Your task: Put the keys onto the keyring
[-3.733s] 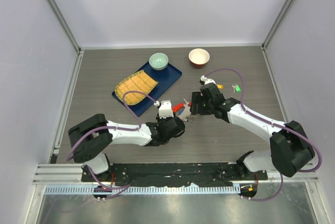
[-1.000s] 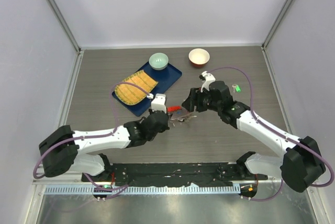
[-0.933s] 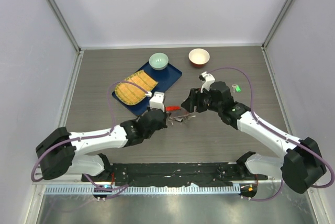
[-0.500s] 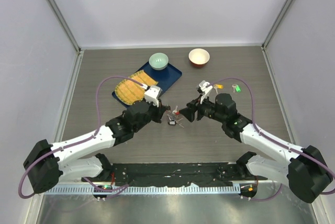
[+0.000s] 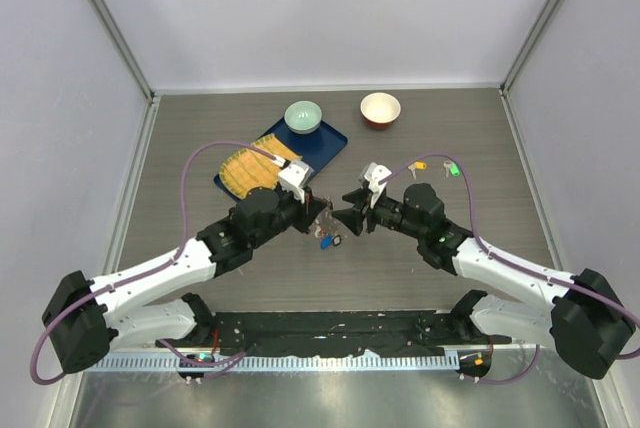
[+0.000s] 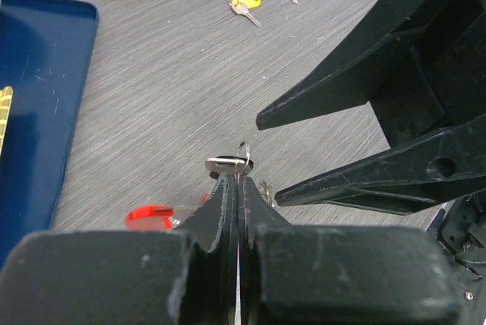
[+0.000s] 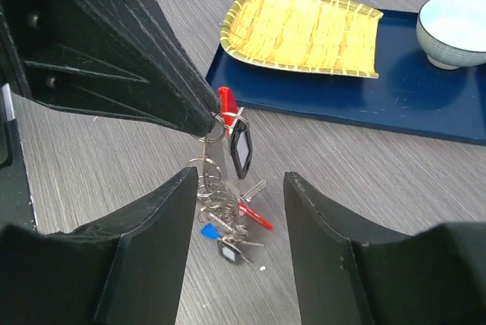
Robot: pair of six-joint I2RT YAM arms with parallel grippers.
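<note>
**Keyring Pinched, Second Claw Spread Beside It**

The keyring [image 7: 220,211] is pinched by the left claw [image 6: 237,181] and hangs from its tips over the middle of the bench [image 5: 180,148], with a black key [image 7: 240,149] carried on it. The right claw [image 5: 347,216] is held spread at 3 o'clock of the bunch. Farther off, at 2 o'clock, the yellow key [image 5: 419,164] and the green key [image 5: 452,169] are laid on the bench, well apart from the ring.
</note>
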